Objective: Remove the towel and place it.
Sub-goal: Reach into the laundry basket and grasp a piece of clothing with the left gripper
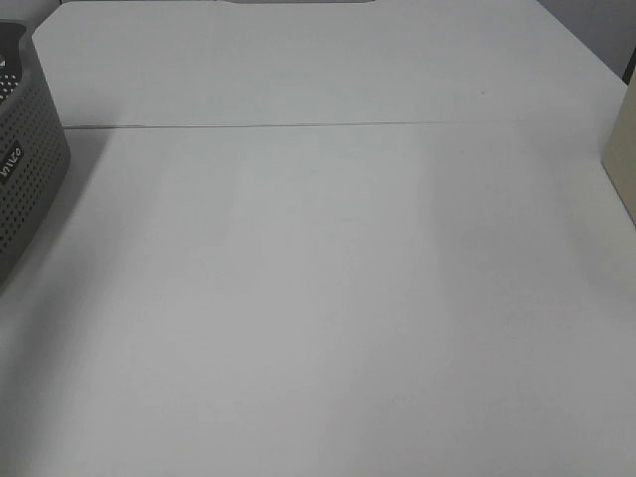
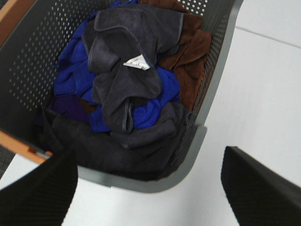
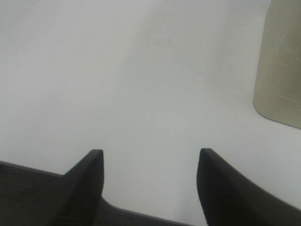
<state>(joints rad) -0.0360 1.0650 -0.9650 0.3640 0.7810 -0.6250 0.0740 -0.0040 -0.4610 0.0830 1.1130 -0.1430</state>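
In the left wrist view the towel [image 2: 127, 61], dark charcoal terry with a white label, lies crumpled on top of a pile inside the grey perforated basket [image 2: 28, 61]. Blue cloth [image 2: 70, 70] and brown cloth [image 2: 188, 52] lie under and beside it, and more dark cloth [image 2: 117, 146] rests against the near wall. My left gripper [image 2: 146, 151] hangs open just outside the basket's near rim, with nothing between its fingers. My right gripper [image 3: 150, 151] stands open over bare white table, holding nothing. Neither gripper shows in the exterior high view.
The basket [image 1: 25, 169] sits at the far left edge of the white table [image 1: 328, 298]. A beige object [image 1: 621, 149] stands at the table's right edge, and it shows near my right gripper as the beige object [image 3: 282, 61]. A seam crosses the table.
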